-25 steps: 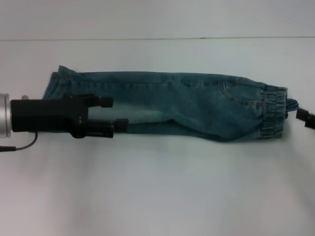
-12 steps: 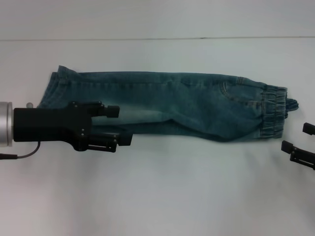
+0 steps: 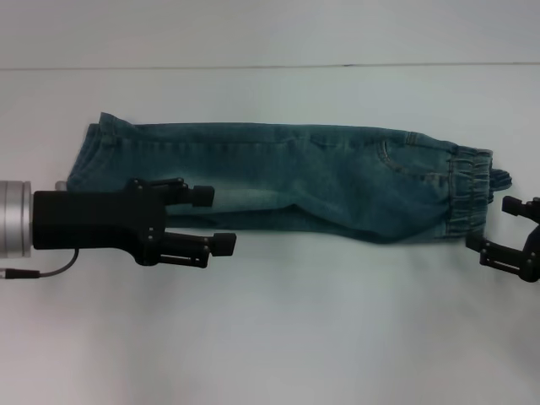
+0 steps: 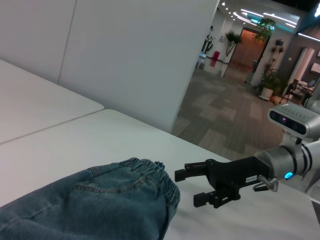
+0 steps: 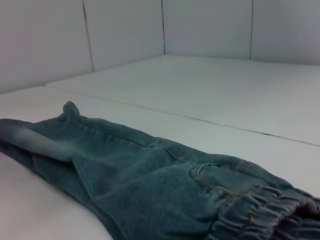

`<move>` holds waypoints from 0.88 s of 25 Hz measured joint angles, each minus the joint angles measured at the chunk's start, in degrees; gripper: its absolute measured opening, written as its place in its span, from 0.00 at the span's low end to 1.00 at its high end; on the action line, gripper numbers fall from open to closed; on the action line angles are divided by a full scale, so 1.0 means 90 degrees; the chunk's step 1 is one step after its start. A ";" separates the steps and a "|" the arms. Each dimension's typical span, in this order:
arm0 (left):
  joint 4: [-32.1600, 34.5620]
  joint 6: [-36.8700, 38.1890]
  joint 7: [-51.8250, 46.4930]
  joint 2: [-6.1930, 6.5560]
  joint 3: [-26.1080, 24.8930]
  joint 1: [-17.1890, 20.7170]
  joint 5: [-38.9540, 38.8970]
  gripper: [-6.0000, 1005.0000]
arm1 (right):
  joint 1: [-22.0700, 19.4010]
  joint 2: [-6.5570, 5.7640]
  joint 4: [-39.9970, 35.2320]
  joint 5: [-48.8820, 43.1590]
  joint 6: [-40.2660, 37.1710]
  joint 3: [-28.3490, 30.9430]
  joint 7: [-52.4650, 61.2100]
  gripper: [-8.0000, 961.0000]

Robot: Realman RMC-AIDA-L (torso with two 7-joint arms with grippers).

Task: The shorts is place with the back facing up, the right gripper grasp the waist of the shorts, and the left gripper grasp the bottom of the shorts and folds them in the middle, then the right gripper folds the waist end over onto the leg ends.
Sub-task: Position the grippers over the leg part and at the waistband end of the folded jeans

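Observation:
The denim shorts [image 3: 287, 177] lie folded lengthwise in a long strip across the white table [image 3: 278, 329]. The ruffled elastic waist [image 3: 469, 198] points right and the leg ends [image 3: 89, 156] point left. My left gripper [image 3: 213, 220] stands open and empty over the strip's near edge, left of the middle, with one finger over denim and the other over bare table. At the table's right edge my right gripper [image 3: 492, 224] is open, just beside the waist and holding nothing. The left wrist view shows the right gripper [image 4: 189, 187] open next to the waist [image 4: 150, 172]. The right wrist view shows the shorts [image 5: 125, 170].
A table seam [image 3: 270, 66] runs across the far side behind the shorts. White wall panels [image 5: 125, 35] stand beyond the table. The left wrist view looks past the table's edge into an open hallway [image 4: 235, 75].
My left gripper has slid to the right along the near edge of the shorts, staying open. My right gripper has come in from the right edge toward the waist.

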 joint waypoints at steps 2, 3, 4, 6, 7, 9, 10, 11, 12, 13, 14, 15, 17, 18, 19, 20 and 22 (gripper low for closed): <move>-0.0006 -0.0004 -0.0020 -0.0009 0.0000 -0.0012 -0.0001 0.92 | 0.0088 0.0000 0.0001 -0.0090 0.0092 0.0000 0.0035 0.90; -0.0006 -0.0005 -0.0035 -0.0011 0.0000 -0.0017 -0.0002 0.92 | 0.0134 0.0000 0.0004 -0.0147 0.0155 0.0001 0.0050 0.90; -0.0008 -0.0006 -0.0074 -0.0016 0.0000 -0.0023 -0.0013 0.92 | 0.0177 0.0007 0.0017 -0.0207 0.0228 0.0000 0.0060 0.90; -0.0008 -0.0007 -0.0101 -0.0019 0.0000 -0.0027 -0.0020 0.92 | 0.0276 0.0010 0.0083 -0.0342 0.0392 -0.0002 0.0100 0.90; -0.0008 -0.0007 -0.0130 -0.0022 -0.0001 -0.0035 -0.0025 0.92 | 0.0330 0.0006 0.0142 -0.0415 0.0440 -0.0003 0.0114 0.90; -0.0007 -0.0007 -0.0164 -0.0023 -0.0008 -0.0052 -0.0030 0.92 | 0.0412 -0.0017 0.0231 -0.0528 0.0468 -0.0011 0.0117 0.90; -0.0006 -0.0008 -0.0171 -0.0023 -0.0013 -0.0065 -0.0033 0.92 | 0.0437 -0.0023 0.0269 -0.0567 0.0458 -0.0026 0.0097 0.89; -0.0007 -0.0013 -0.0173 -0.0023 -0.0017 -0.0074 -0.0033 0.92 | 0.0453 -0.0030 0.0295 -0.0601 0.0437 -0.0045 0.0065 0.89; -0.0008 -0.0018 -0.0174 -0.0023 -0.0018 -0.0081 -0.0035 0.92 | 0.0462 -0.0032 0.0309 -0.0629 0.0412 -0.0060 0.0022 0.89; -0.0009 -0.0025 -0.0174 -0.0022 -0.0019 -0.0090 -0.0035 0.92 | 0.0466 -0.0033 0.0326 -0.0648 0.0385 -0.0074 -0.0051 0.89; -0.0009 -0.0033 -0.0174 -0.0022 -0.0016 -0.0097 -0.0036 0.92 | 0.0469 -0.0033 0.0350 -0.0660 0.0369 -0.0084 -0.0124 0.89; -0.0009 -0.0037 -0.0173 -0.0026 -0.0011 -0.0101 -0.0040 0.92 | 0.0474 -0.0038 0.0396 -0.0662 0.0361 -0.0084 -0.0254 0.89; -0.0007 -0.0038 -0.0170 -0.0048 -0.0006 -0.0106 -0.0044 0.92 | 0.0474 -0.0053 0.0472 -0.0663 0.0358 -0.0084 -0.0421 0.89; -0.0003 -0.0037 -0.0166 -0.0065 -0.0005 -0.0108 -0.0045 0.92 | 0.0471 -0.0061 0.0499 -0.0665 0.0354 -0.0075 -0.0474 0.88; 0.0003 -0.0037 -0.0163 -0.0081 -0.0004 -0.0112 -0.0047 0.92 | 0.0466 -0.0067 0.0509 -0.0665 0.0353 -0.0062 -0.0513 0.88; 0.0007 -0.0039 -0.0159 -0.0092 -0.0003 -0.0115 -0.0047 0.92 | 0.0461 -0.0067 0.0509 -0.0665 0.0352 -0.0045 -0.0539 0.88; 0.0003 -0.0046 -0.0157 -0.0100 -0.0001 -0.0120 -0.0049 0.92 | 0.0457 -0.0071 0.0516 -0.0657 0.0351 -0.0030 -0.0611 0.81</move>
